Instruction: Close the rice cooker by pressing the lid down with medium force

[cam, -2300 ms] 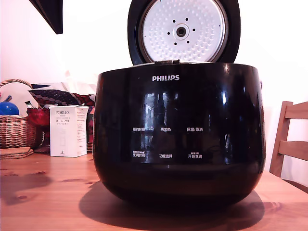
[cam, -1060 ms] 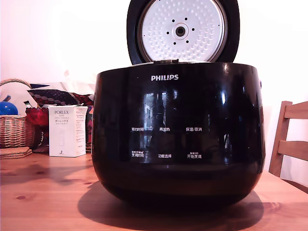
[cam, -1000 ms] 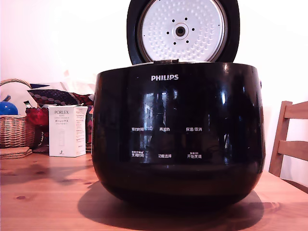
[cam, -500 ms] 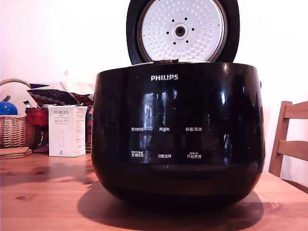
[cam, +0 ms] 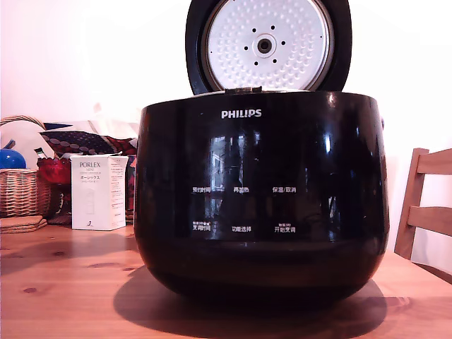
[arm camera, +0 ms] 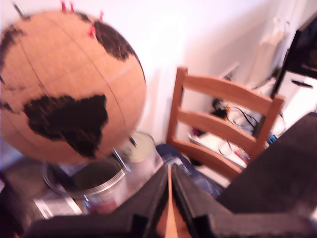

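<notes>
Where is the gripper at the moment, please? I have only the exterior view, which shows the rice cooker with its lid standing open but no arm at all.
Observer: It shows only in the wrist view. The gripper points toward a wooden chair by a white wall.
Operator: Is it holding anything?
Observer: No. Its jaws stand almost together, with nothing between them.
Operator: Is there anything else near it that I cannot see?
Observer: Yes, a cork-coloured globe with dark continents, above an open metal tin. That picture is blurred, so finer detail is hard to tell.
</notes>
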